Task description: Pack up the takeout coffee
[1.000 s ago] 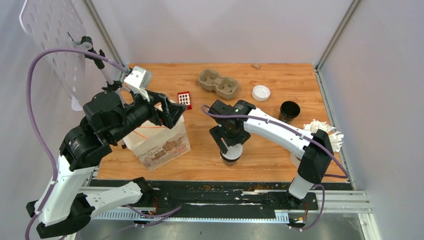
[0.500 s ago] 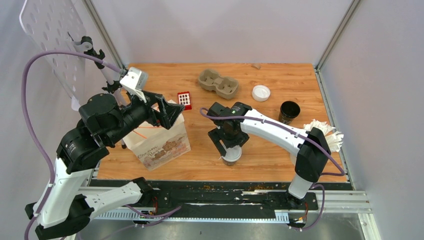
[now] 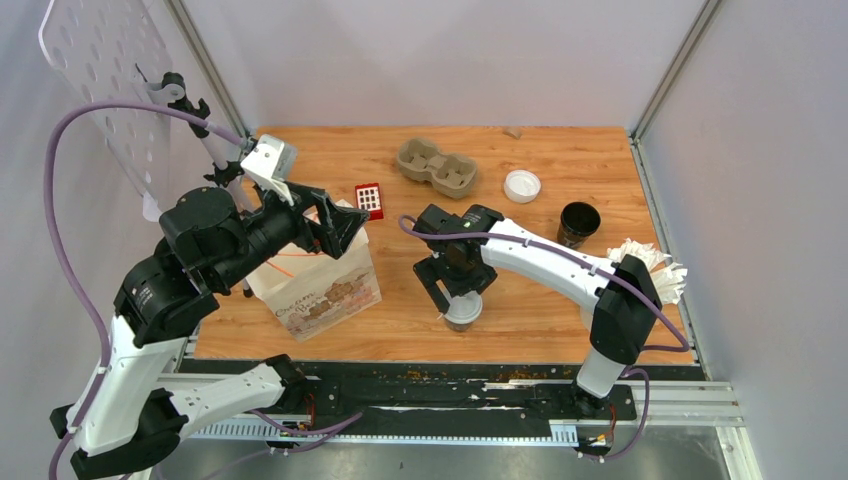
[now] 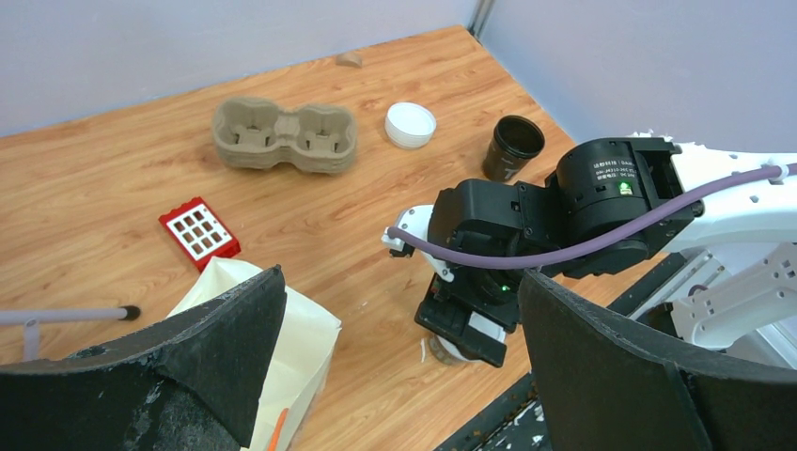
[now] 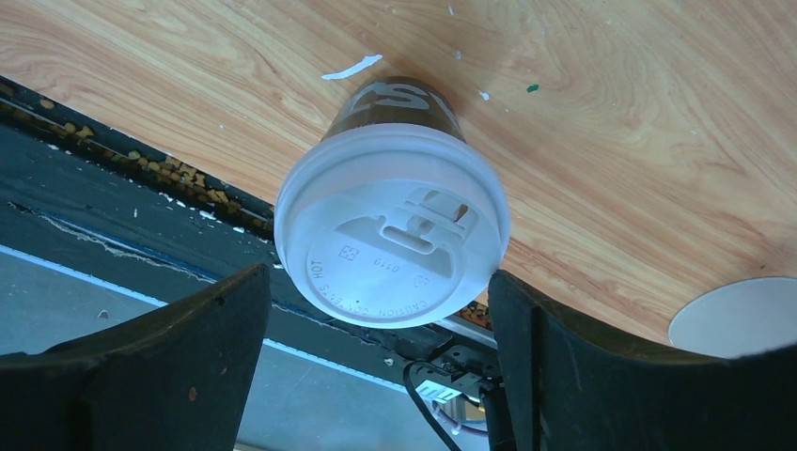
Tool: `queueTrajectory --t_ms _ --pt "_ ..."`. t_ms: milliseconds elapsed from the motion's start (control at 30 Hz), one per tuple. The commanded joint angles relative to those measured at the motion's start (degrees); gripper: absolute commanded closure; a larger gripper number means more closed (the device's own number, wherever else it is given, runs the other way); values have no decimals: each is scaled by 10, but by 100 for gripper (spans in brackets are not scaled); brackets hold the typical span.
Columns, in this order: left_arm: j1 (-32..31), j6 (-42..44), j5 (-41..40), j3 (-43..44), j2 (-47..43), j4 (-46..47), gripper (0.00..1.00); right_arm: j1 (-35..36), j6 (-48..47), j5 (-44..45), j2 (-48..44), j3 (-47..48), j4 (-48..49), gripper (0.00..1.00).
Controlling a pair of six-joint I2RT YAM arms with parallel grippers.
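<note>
Lidded coffee cup stands upright at the table's near edge. Right gripper is spread and straddles it, no contact. I'd go lower, pinch the brown wall under the lid rim, squeeze lightly. Right wrist view shows the lid seated and the side gaps. Top view adds the paper bag leftward, below the spread left gripper.
</note>
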Motion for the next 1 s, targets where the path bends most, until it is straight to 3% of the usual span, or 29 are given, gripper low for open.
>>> queueTrajectory --t_ms 0,267,433,633,767,967 --pt "2 9 -4 -1 -2 8 0 1 3 -7 -30 6 7 14" --pt "3 6 -1 17 24 -16 0 -24 8 -8 -106 13 4 16" --pt "2 6 53 3 59 -24 1 -79 -4 -70 -173 -49 58 20" --pt "2 -29 151 -25 135 -52 15 -173 -1 -211 -274 -205 219 30" --pt "2 -51 210 -67 175 -43 25 -198 3 -235 -308 -262 275 35" --pt "-23 -73 210 -149 206 18 30 -238 0 -281 -327 -326 336 45"
